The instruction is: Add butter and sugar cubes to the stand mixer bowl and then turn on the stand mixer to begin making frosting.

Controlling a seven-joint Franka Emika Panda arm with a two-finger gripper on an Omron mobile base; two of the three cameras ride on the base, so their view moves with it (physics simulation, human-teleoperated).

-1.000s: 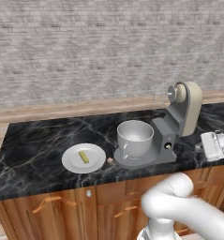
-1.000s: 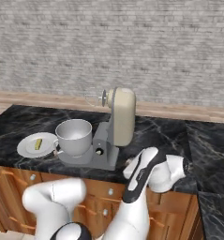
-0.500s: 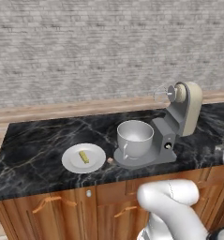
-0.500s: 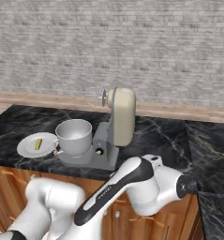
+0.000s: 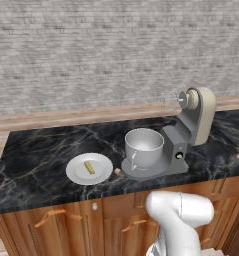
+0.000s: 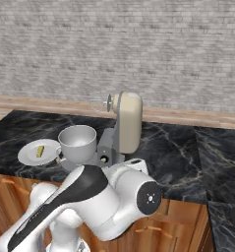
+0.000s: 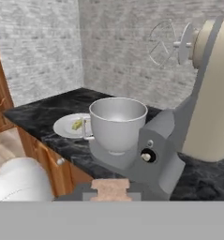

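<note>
In the hand view my gripper [image 7: 110, 190] sits low in front of the stand mixer [image 7: 197, 108], shut on a pale tan sugar cube [image 7: 110, 185] held between the dark fingertips. The mixer's beige head is tilted up with the wire whisk [image 7: 162, 44] raised. The stand mixer bowl [image 5: 144, 147] stands on the grey base, handle toward the front. The yellow butter [image 5: 89, 167] lies on the white plate [image 5: 76, 172] left of the bowl. Another tan sugar cube [image 5: 117, 171] rests on the counter between plate and base. The right base view shows the bowl [image 6: 78, 142] and butter [image 6: 40, 150].
The black marble counter [image 5: 41, 155] ends at a brick wall behind. Wooden cabinet fronts [image 5: 66, 225] run below its front edge. My white arm [image 6: 99, 197] bulks in front of the cabinets. A round knob [image 7: 145, 157] sits on the mixer's neck.
My hand has swung from beside the mixer's right side out past the right edge of the left base view, and the arm's elbow has come forward. Plate, bowl and mixer have not moved.
</note>
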